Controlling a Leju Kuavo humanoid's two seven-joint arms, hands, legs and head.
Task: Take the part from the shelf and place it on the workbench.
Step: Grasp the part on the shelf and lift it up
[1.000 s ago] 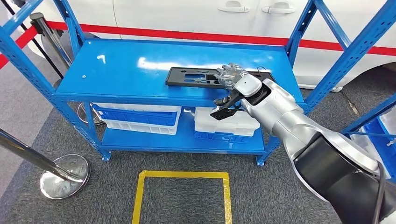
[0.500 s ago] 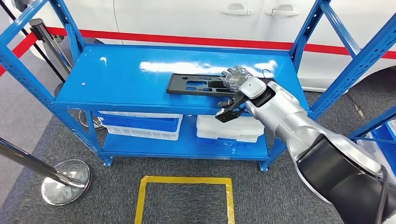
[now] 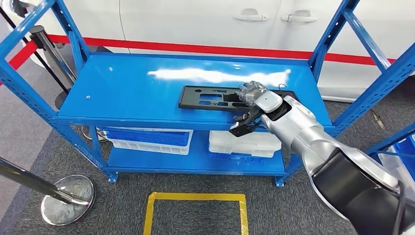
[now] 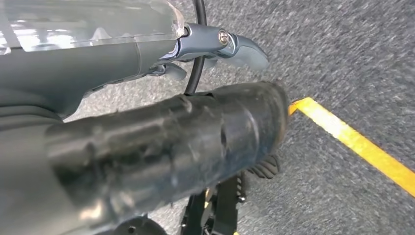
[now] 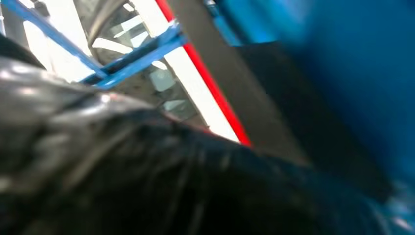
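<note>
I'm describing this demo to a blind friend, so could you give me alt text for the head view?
The robot's right hand rests on a flat black part lying on the top level of a blue shelf. Blue and white bins sit on the lower level, and a white car stands behind.

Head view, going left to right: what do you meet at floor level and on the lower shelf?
Stanchion base → blue bin → yellow tape square → white bin.
</note>
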